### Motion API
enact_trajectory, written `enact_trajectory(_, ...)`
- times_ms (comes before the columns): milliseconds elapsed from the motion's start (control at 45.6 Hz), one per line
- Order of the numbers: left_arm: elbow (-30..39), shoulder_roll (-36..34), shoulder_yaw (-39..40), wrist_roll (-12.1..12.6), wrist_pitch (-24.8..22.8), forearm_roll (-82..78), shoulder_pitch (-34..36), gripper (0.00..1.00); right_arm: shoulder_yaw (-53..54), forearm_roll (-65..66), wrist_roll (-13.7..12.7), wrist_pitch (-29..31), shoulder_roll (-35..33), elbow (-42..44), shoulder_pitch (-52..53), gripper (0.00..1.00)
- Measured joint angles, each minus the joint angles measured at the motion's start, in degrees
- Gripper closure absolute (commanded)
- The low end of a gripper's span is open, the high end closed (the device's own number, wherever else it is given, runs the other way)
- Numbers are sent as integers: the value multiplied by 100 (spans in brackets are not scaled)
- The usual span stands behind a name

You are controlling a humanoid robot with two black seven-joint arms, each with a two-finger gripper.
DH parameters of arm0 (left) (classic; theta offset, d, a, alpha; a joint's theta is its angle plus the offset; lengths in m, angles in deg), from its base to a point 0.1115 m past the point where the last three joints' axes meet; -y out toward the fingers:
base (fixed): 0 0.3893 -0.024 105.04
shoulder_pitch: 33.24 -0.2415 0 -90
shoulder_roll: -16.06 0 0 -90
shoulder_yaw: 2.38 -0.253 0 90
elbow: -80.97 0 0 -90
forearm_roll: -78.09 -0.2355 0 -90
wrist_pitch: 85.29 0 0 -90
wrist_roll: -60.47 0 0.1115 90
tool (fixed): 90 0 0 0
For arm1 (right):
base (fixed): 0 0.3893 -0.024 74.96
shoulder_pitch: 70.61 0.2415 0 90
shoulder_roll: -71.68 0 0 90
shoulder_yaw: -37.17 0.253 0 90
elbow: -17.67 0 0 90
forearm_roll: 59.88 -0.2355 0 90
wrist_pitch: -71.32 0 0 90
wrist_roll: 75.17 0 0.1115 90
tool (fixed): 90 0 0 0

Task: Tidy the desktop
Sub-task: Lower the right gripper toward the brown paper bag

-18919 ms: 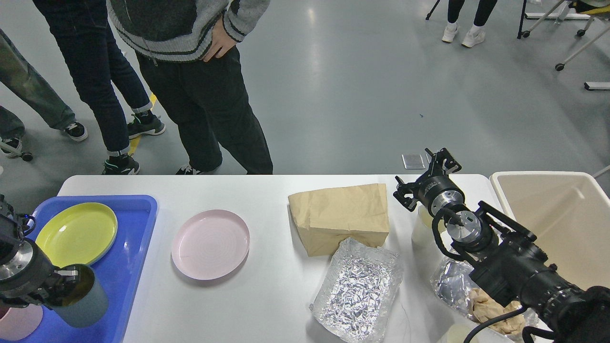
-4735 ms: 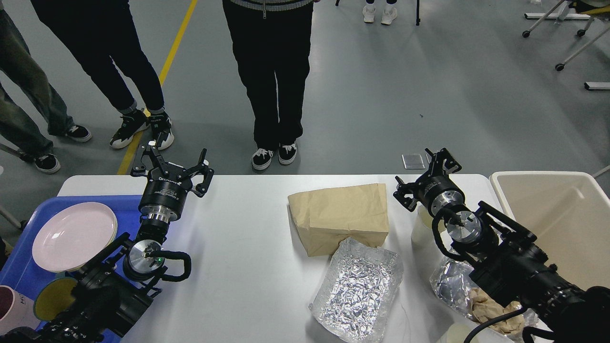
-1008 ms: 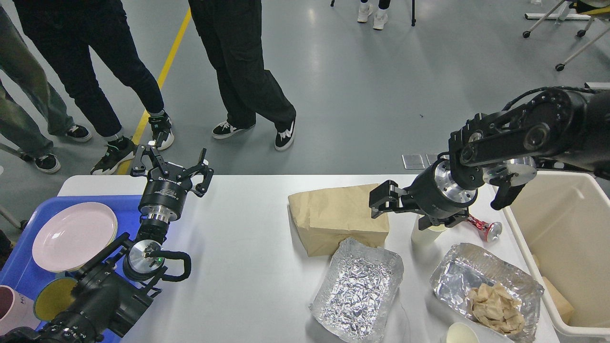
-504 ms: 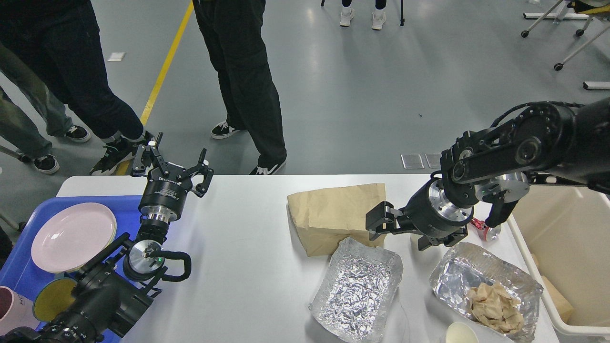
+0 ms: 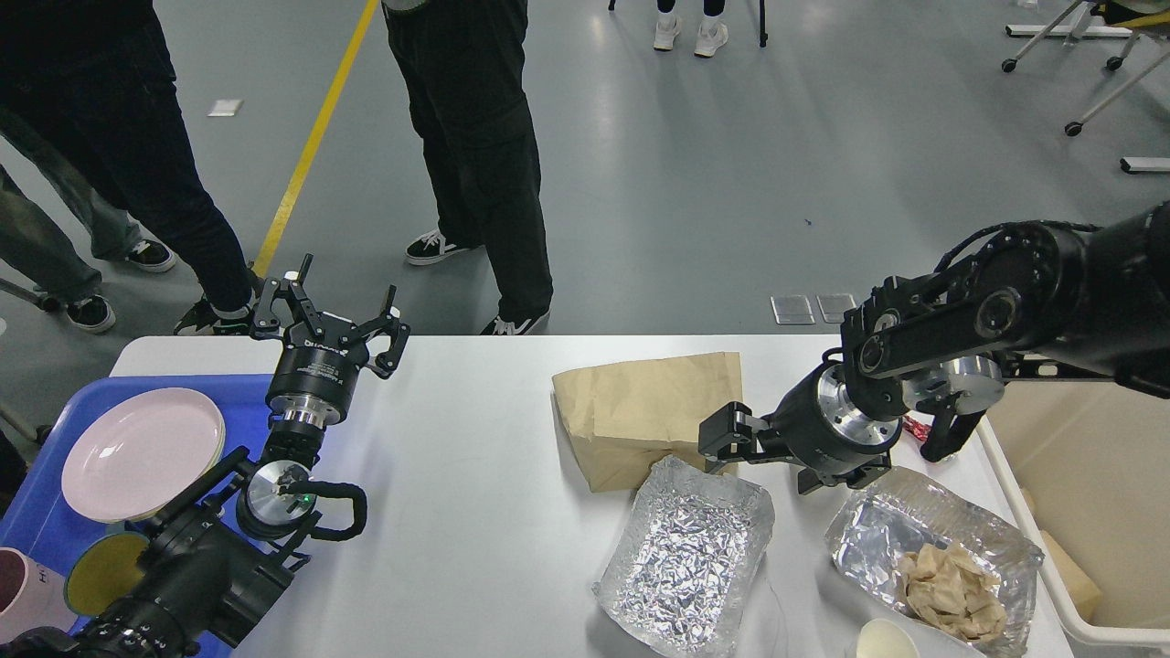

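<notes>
The white desktop fills the lower half of the head view. A brown paper bag lies flat at its middle back. An empty crumpled foil tray lies in front of the bag. A second foil tray with crumpled brown paper lies to the right. My right gripper points nearly straight down, high over the bag's near right corner and the empty tray's far edge; its fingers cannot be told apart. My left gripper is open and empty at the back left edge.
A blue tray at the left holds a pink plate, a yellow-lined cup and a pink cup. A beige bin stands at the right. A red can peeks out behind my right wrist. A paper cup stands at the front edge. People stand behind the table.
My right arm has swung up and leftward, bringing its gripper from above the bag's right edge to the bag's near corner. The white cup is now hidden behind it. My left arm has risen and its gripper has opened.
</notes>
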Motion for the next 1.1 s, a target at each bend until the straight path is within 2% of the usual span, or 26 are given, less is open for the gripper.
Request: enact_trajectory(1096,-1,-3,0,0,0,0,0,4,-259,2,15,-10,-165,-55,-45,0)
